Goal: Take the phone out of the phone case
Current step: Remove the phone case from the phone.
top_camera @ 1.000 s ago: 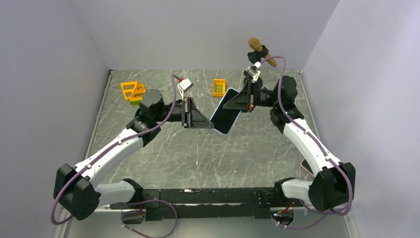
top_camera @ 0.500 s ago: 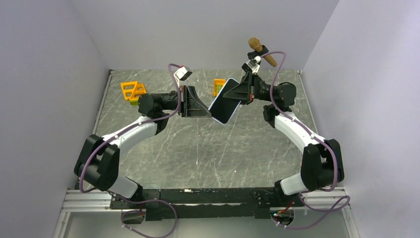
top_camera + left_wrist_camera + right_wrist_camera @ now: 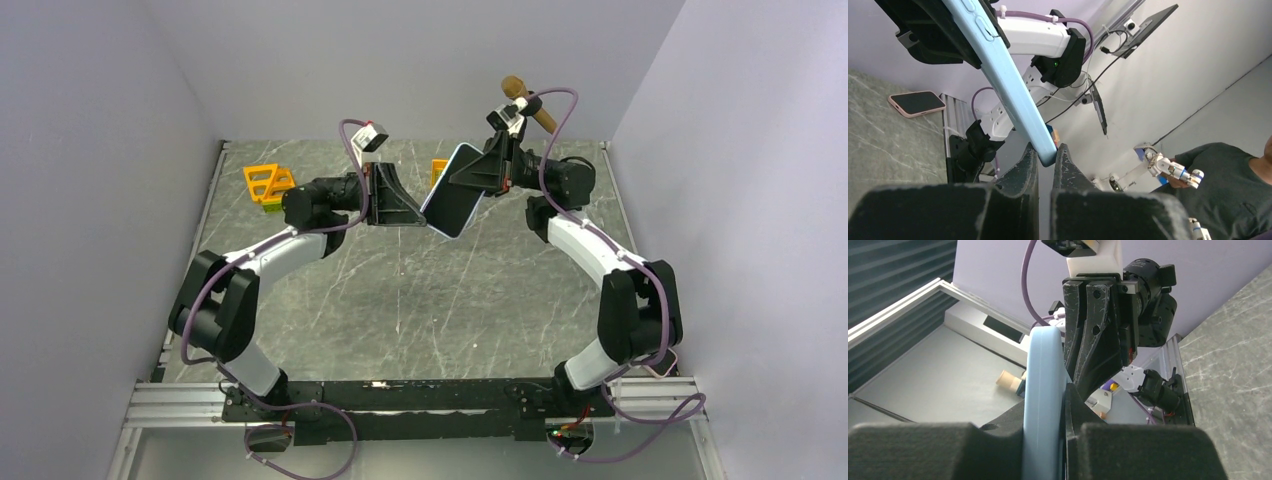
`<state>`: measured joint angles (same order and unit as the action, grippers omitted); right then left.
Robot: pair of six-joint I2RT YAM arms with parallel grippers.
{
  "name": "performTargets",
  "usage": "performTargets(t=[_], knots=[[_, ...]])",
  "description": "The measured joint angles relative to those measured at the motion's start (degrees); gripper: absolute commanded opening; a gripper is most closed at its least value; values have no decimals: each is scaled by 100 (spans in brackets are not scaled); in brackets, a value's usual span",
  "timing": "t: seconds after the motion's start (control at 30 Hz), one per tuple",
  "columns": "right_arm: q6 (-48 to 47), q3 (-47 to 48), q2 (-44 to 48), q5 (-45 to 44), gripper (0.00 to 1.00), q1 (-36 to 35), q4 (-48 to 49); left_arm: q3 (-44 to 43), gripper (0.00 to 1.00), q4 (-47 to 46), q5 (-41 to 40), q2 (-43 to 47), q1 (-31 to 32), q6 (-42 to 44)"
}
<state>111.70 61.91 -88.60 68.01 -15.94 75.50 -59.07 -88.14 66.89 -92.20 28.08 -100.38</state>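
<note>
Left wrist view puts the left gripper [image 3: 1046,153] right up close: its 2 fingers are clenched on the lower corner of the light-blue phone case [image 3: 1008,85], which slants up and away from them. In the right wrist view, the right gripper [image 3: 1045,412] is clamped across the case's edge, with the blue rim standing upright between its 2 pads. From above, both arms meet in the air over the far half of the table [image 3: 400,300]. They hold the case tilted between them, clear of the surface. The phone [image 3: 452,197] shows its dark face inside the pale rim, seated in the case. Near the left arm lies an orange toy frame [image 3: 268,183], and a small yellow block [image 3: 438,170] peeks out just beside the case. A pink-covered handset [image 3: 917,102] lies flat at the table's right edge.
</note>
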Motion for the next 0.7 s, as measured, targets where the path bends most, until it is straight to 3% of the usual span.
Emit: performTargets(t=[0.4, 0.7], knots=[[153, 391, -450, -162, 0, -260, 365, -328, 0, -35, 546, -140, 7, -42], [249, 553, -557, -437, 0, -535, 267, -92, 0, 533, 654, 136, -90, 1255]])
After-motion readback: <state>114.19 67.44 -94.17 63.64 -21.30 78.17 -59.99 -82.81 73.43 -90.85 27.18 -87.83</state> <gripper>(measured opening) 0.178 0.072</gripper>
